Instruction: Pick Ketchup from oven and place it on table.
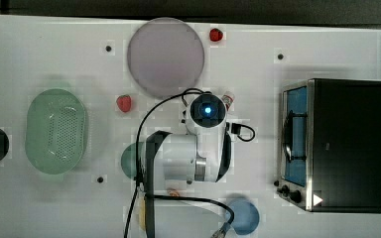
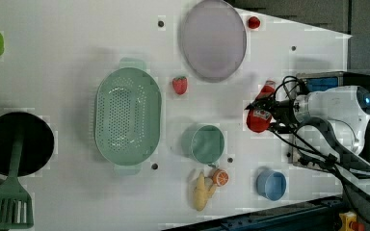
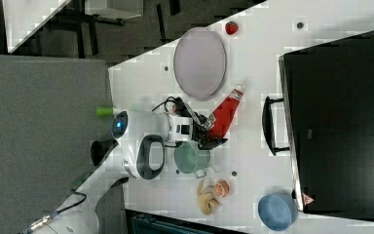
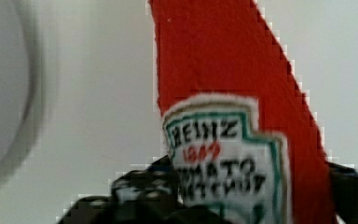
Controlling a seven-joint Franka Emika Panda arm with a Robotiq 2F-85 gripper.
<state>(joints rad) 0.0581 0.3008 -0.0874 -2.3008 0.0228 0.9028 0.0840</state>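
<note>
The Ketchup [image 3: 224, 116] is pinched at its base by the gripper [image 3: 205, 130], its cap pointed toward the oven [image 3: 341, 122], long axis tilted.

The white arm reaches out over the surface [image 1: 44, 44], its wrist turned sideways. The claw [image 2: 265, 114] points toward the left view's left and is clamped on the lower body of the Ketchup [image 2: 261, 113], holding it tilted.
</note>
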